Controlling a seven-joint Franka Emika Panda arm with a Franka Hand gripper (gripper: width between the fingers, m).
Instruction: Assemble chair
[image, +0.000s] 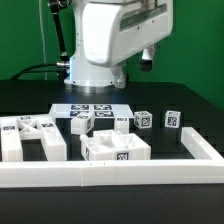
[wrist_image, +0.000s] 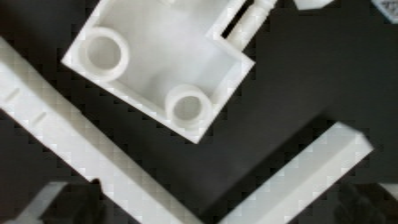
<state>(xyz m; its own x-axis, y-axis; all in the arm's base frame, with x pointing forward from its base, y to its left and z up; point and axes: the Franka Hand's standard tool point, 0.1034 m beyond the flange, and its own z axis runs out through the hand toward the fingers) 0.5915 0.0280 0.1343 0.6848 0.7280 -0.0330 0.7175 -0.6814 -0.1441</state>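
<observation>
The chair (image: 115, 150) lies in loose white pieces just behind the near rail (image: 110, 172), spread left to right, with small tagged blocks (image: 145, 118) farther back. I see the gripper (wrist_image: 199, 175) open and empty, with a two-holed piece (wrist_image: 151, 65) beyond its fingers, untouched.

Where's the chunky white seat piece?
In the exterior view, the chunky white plastic seat slab lies near the middle, between the long white rail in front and the marker board behind.
</observation>
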